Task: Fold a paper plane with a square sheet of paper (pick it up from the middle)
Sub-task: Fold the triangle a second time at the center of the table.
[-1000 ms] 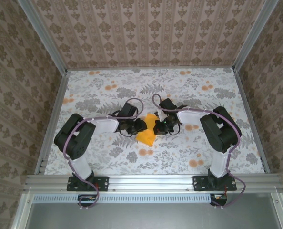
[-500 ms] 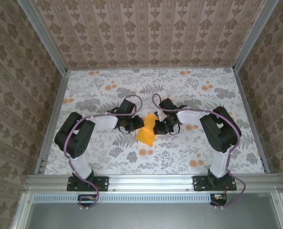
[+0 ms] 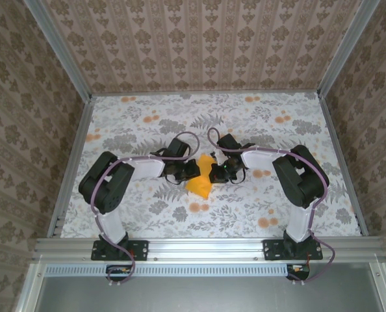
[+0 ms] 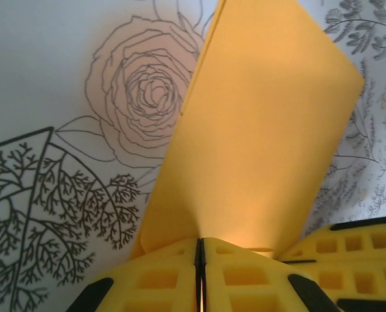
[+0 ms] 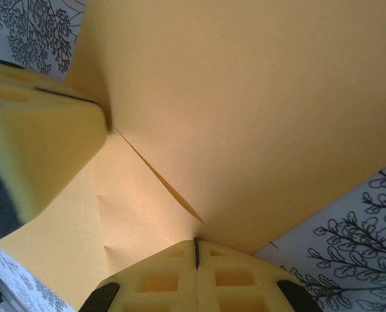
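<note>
sheet [image 4: 264,130] edges cropped, left tool [image 4: 199,246] and right tool [image 5: 195,243] pinching it

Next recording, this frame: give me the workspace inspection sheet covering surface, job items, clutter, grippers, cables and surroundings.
Surface: white tablecloth printed with grey leaves and orange flowers, lying flat.
Job's things: plain orange-yellow square sheet of paper, partly folded and creased, held between both arms near the table's centre.
Clutter: nothing seen.
Jaws: left jaws shut on the sheet; right jaws shut on it from the opposite side.
Cables: purple cables run along both arms, looped at the wrists.
Surroundings: beige patterned wallpaper walls; aluminium frame rails.
</note>
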Robot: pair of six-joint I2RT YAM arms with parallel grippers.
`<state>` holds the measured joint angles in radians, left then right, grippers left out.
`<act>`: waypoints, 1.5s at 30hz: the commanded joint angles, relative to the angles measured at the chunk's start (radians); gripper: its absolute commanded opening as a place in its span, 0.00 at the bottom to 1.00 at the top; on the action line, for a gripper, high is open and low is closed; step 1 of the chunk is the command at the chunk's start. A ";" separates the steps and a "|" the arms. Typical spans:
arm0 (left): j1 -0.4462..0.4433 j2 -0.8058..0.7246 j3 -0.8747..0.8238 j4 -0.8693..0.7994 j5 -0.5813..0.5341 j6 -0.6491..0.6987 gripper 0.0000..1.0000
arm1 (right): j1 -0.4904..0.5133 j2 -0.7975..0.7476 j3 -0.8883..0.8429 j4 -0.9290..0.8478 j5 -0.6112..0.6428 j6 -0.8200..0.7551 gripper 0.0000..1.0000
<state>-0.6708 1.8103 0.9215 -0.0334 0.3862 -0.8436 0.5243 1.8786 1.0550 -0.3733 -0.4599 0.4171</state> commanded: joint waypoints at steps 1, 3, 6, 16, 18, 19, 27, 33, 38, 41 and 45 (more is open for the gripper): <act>0.002 0.018 0.022 -0.028 -0.010 0.005 0.12 | 0.005 0.102 -0.066 -0.113 0.213 -0.024 0.00; 0.009 0.018 0.017 -0.045 -0.035 0.001 0.13 | 0.006 0.101 -0.067 -0.115 0.214 -0.024 0.00; 0.030 0.008 -0.004 -0.065 -0.084 -0.013 0.14 | 0.006 0.102 -0.067 -0.115 0.216 -0.025 0.00; 0.061 -0.091 -0.022 -0.090 -0.078 0.021 0.16 | 0.007 0.095 -0.067 -0.113 0.213 -0.026 0.00; 0.048 -0.115 -0.010 -0.091 -0.067 0.039 0.15 | 0.008 0.091 -0.066 -0.111 0.210 -0.026 0.00; 0.040 -0.124 -0.003 -0.089 -0.056 0.045 0.15 | 0.008 0.091 -0.067 -0.111 0.208 -0.025 0.00; -0.018 -0.063 0.008 -0.036 0.000 0.026 0.10 | 0.009 0.078 -0.064 -0.106 0.201 -0.026 0.00; -0.039 0.015 0.024 -0.036 0.011 0.012 0.07 | 0.009 0.067 -0.059 -0.104 0.182 -0.026 0.00; -0.043 0.026 0.015 -0.073 -0.026 0.003 0.05 | 0.009 0.028 -0.053 -0.094 0.158 -0.026 0.00; -0.052 0.032 0.004 -0.091 -0.045 -0.001 0.05 | 0.011 -0.021 -0.056 -0.052 0.103 -0.017 0.00; -0.069 0.038 -0.022 -0.090 -0.073 -0.009 0.04 | 0.017 -0.100 -0.075 0.018 0.014 0.030 0.01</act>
<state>-0.7216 1.8095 0.9314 -0.0582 0.3626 -0.8379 0.5350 1.8294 1.0138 -0.3412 -0.4442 0.4232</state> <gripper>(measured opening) 0.060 0.045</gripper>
